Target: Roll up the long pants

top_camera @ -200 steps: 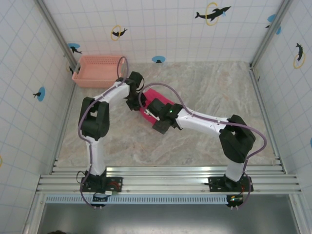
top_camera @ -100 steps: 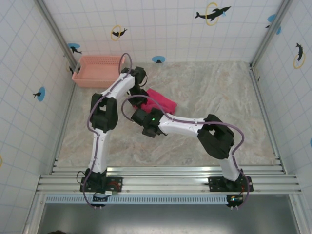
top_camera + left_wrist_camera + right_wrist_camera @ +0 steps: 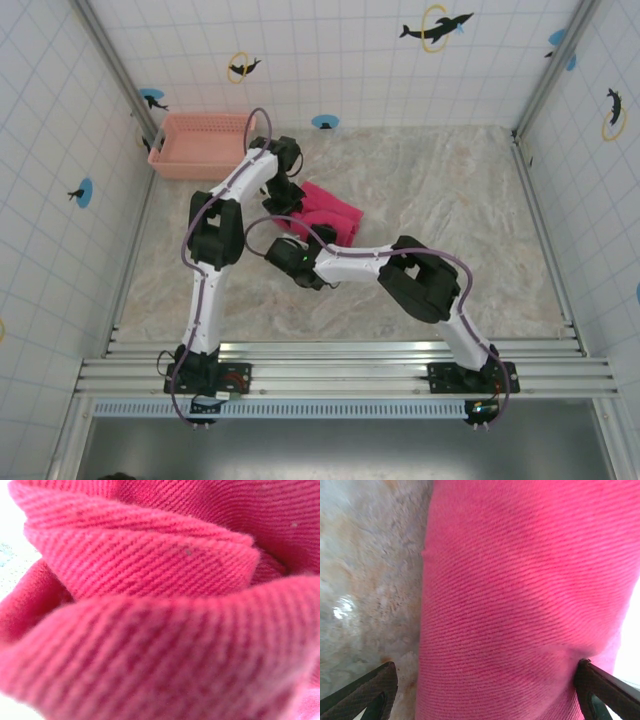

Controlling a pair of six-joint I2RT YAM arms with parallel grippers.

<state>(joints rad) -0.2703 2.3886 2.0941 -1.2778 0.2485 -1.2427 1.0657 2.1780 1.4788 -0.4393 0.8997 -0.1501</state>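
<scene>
**Ann:** Marbled tabletop [image 3: 450,220] under white tiled walls, and the long pants [image 3: 327,211] lie on it as a compact magenta bundle. They're well apart from the salmon basket [image 3: 200,145] in the far left corner.

**Ben:** Both arms are right on the bundle. At its left end sits the left gripper [image 3: 283,203]. Its wrist camera is pressed up against ribbed pink folds with no jaws showing, so I can't tell whether it's pinching cloth or just resting against it.

**Ann:** And the right gripper [image 3: 486,666]?

**Ben:** Spread wide and straddling the roll. The cloth runs straight ahead between its fingers [image 3: 605,687], one right at the fabric's edge and the other out over bare table just beside it. Nothing is gripped.

**Ann:** So the rolling is nearly done?

**Ben:** Late on, I'd judge. To finish well, those wide jaws should come in low and square across the whole roll, not onto one loose layer. Then turn it evenly with the left end pinned, so the bundle can't telescope or spring open.
</scene>
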